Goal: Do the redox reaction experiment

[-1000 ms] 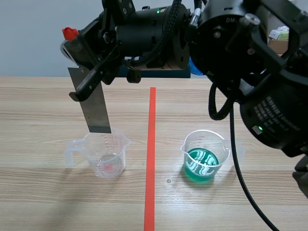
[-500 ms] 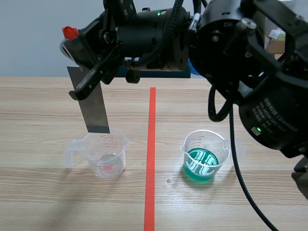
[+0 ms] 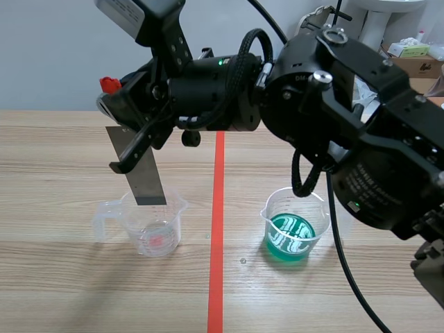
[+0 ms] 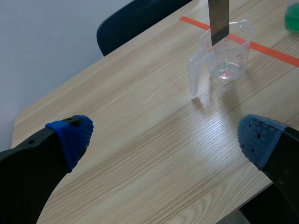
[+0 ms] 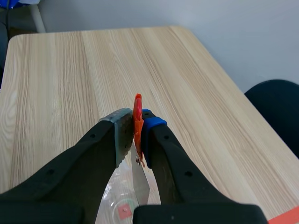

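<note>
Right pincer (image 5: 135, 126) clamped on the red top of a metal strip (image 3: 139, 170). The strip hangs slightly tilted, its lower end just over the mouth of the clear cup (image 3: 154, 225), toward the tabletop's (image 3: 62, 152) left edge. Cup of green liquid (image 3: 295, 225) stands well apart, toward the right edge. Left pincer (image 4: 164, 137) fingers apart, empty, with the clear cup ahead of it.

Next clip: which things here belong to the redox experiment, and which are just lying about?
Part of the job:
metal strip, clamped in the right hand
clear cup
cup of green liquid

Lying about:
cardboard box
dark chair
</note>
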### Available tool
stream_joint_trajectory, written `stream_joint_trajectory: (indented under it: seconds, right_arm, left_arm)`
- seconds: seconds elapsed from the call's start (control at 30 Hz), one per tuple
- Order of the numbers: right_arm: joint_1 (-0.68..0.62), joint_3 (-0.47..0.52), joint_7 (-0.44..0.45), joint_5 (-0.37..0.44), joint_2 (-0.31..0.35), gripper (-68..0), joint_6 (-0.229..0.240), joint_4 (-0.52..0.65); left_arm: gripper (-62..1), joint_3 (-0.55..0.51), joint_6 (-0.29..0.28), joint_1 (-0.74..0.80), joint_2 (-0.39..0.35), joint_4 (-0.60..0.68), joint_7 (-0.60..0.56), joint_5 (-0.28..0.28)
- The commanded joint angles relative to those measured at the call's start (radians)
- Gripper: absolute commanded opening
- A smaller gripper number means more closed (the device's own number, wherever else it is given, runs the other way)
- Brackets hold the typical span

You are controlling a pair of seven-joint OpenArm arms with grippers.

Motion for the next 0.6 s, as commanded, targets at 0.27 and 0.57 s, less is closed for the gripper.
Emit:
stream_joint_trajectory:
  seconds: [0.27, 0.57]
  right_arm:
    - [0.025, 0.0, 0.107, -0.082, -0.064, -66.9, 0.008, -0.147]
    - [0.025, -0.006, 0.163, -0.123, -0.081, -66.9, 0.027, -0.23]
  left_arm:
    - [1.4, -0.006, -0.003, 0.001, 0.005, 0.006, -0.018, -0.01]
    - [1.4, -0.006, -0.003, 0.001, 0.005, 0.006, -0.018, -0.01]
